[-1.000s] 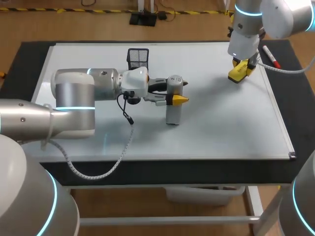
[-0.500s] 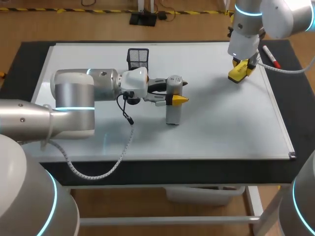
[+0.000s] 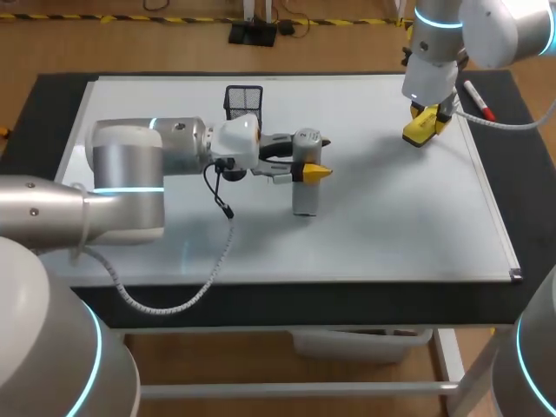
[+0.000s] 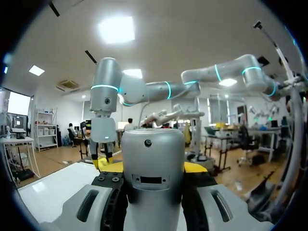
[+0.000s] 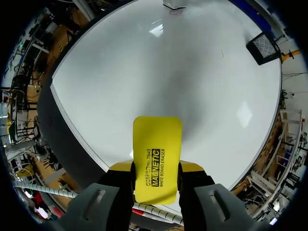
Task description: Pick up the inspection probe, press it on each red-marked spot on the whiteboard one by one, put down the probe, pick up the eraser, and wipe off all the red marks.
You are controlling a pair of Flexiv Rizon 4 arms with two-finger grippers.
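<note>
Over the middle of the whiteboard [image 3: 391, 217]: left gripper [image 3: 313, 161] clamped on the grey inspection probe [image 3: 305, 191], yellow tips pressing it from two sides, cylinder upright, lower end down at the board. Impossible to tell whether touching the surface. From the left wrist, the same hold: inspection probe [image 4: 153, 192] wedged between both fingers of the left gripper [image 4: 153, 166].

Near the whiteboard's far right corner: right gripper [image 3: 426, 117] closed on the yellow eraser [image 3: 415, 135], low over the board. From the right wrist, eraser [image 5: 157, 144] jutting ahead of the right gripper [image 5: 156, 168], gripped on both flanks, white surface [image 5: 168, 72] beneath.

Standing at the board's far edge, just behind the left gripper: black mesh pen holder [image 3: 244, 102]. Lying by the right edge, near the far corner: red-capped marker [image 3: 479, 100].
</note>
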